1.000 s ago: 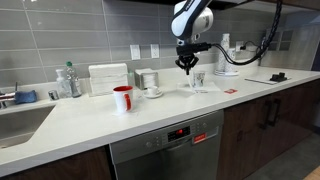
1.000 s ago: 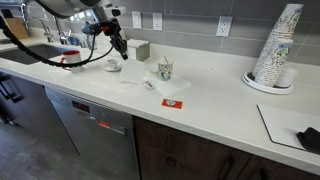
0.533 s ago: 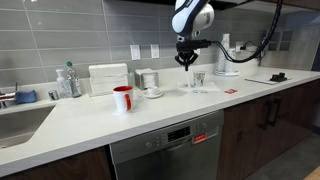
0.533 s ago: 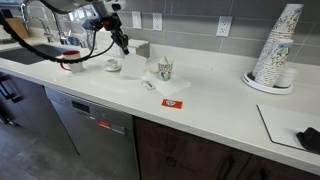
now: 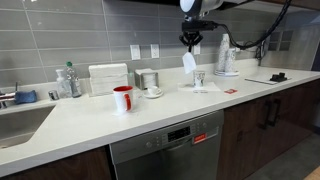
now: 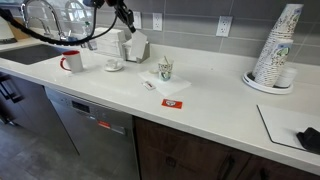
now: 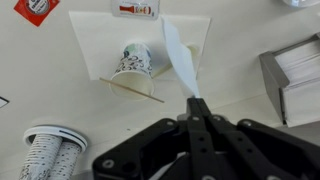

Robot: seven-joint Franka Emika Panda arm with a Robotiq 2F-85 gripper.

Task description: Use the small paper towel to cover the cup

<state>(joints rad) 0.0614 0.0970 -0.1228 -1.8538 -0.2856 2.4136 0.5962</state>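
White and limp, the small paper towel (image 5: 189, 62) hangs in the air from the gripper (image 5: 190, 45), whose fingers are pinched tight on its upper end, above the table (image 5: 100, 120) and close beside the cup (image 5: 199, 79), which stands on a larger flat white sheet (image 7: 95, 35).

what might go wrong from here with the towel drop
1. The small paper towel hangs limp from one pinched end in the gripper, so it may land crumpled or slide off the cup.
2. The cup looks light; descending too low could tip it onto the flat sheet.
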